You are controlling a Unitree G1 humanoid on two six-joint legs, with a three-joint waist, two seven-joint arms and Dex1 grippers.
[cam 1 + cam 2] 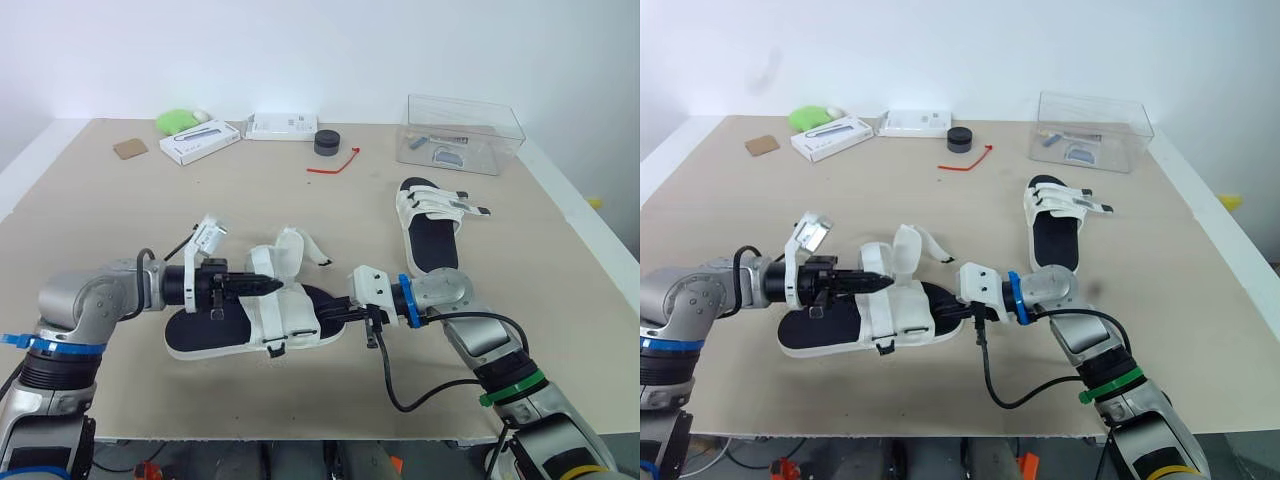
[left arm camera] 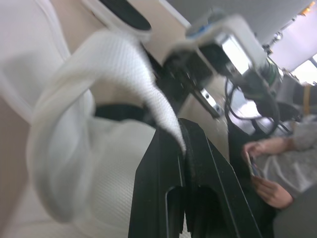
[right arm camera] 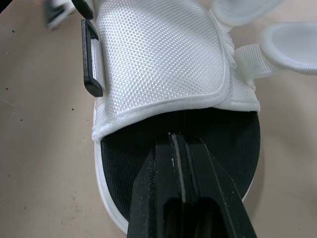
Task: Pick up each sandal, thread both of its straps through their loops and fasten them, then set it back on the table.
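While beyond sandal (image 1: 432, 240), box (image 1: 497, 138) with items (image 1: 447, 154).

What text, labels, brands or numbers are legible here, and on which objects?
Nothing can be read.
Flat white box: dark print, too small to read.
Second white box: dark marks, too small to read.
Near sandal and far sandal: no lettering visible.

The strap (image 2: 119, 64) tip was hidden inside the pinched left gripper (image 1: 272, 285). Items in the clear box (image 1: 465, 132), upper right, were too small to tell. A person's hand (image 2: 270, 191) was blurred.
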